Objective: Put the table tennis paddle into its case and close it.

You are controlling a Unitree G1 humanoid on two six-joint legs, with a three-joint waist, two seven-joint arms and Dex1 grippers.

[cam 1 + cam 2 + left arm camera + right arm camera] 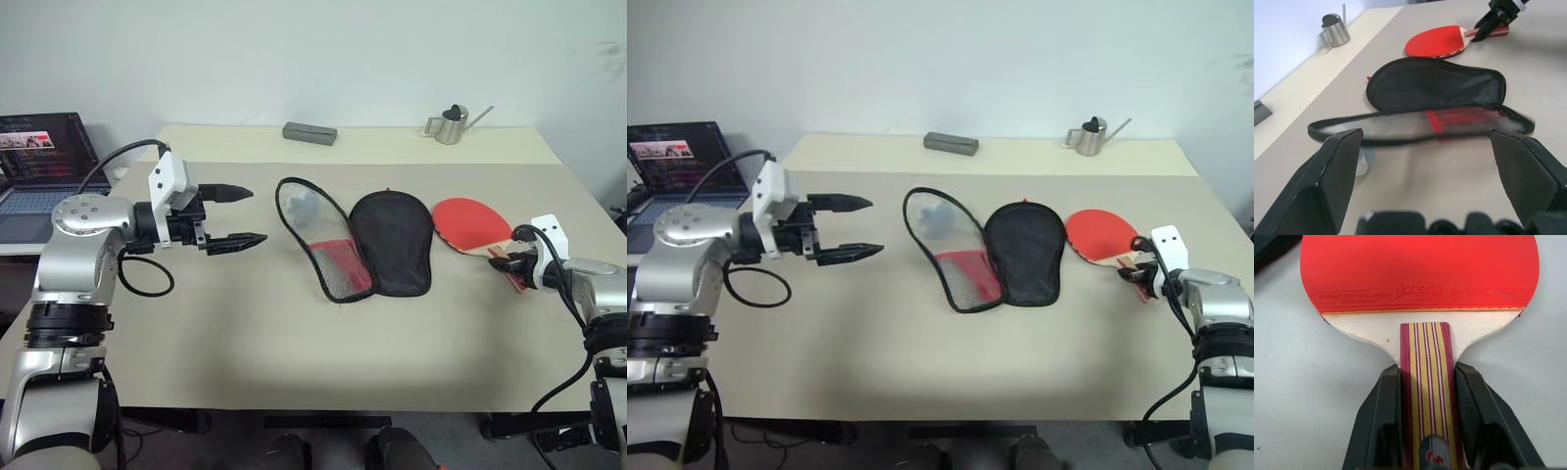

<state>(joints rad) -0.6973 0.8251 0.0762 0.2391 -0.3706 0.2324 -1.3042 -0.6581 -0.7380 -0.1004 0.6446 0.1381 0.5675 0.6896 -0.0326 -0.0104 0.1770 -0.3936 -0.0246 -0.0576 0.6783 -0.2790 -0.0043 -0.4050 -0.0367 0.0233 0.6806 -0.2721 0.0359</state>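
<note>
R gripper [1427, 406] clamped on paddle [1420, 279] handle, case [358, 240] unzipped, prob. empty

The two head views look forward and down from above the beige table [294, 352], taking in its whole top. The left wrist view looks low across the table at the open black-and-red zip case [1435, 93], while the right wrist view sits very close over the red-faced, striped-wood-handled paddle [1420, 279]; all four share that paddle.

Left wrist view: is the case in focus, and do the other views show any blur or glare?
Left wrist view: the case's near rim and the left gripper's fingers are soft, the paddle farther back sharper. Right wrist view: paddle lettering crisp, no glare. Head views: even light, soft shadows.
</note>
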